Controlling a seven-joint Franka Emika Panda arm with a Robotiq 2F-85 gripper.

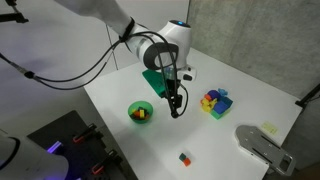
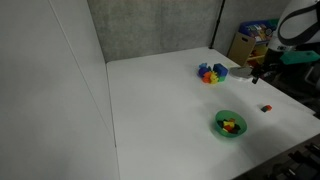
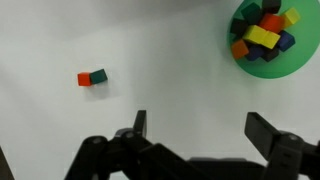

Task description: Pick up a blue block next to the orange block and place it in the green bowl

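Observation:
A small blue-green block (image 3: pixel 98 76) lies touching an orange block (image 3: pixel 84 79) on the white table, at the left of the wrist view. The pair also shows in both exterior views (image 1: pixel 184 158) (image 2: pixel 266 108). The green bowl (image 1: pixel 131 108) (image 2: pixel 219 129) holds several coloured blocks. In the wrist view its rim (image 3: pixel 262 69) is at the top right. My gripper (image 3: pixel 200 125) (image 1: pixel 176 110) (image 2: pixel 258 73) is open and empty. It hangs above the table, apart from the block pair and the bowl.
A pile of coloured blocks (image 1: pixel 215 101) (image 2: pixel 211 72) lies on the table beyond the gripper. A grey device (image 1: pixel 262 145) sits at the table's corner. Black cables (image 1: pixel 70 70) hang off the arm. Boxes (image 2: pixel 250 40) stand past the far edge.

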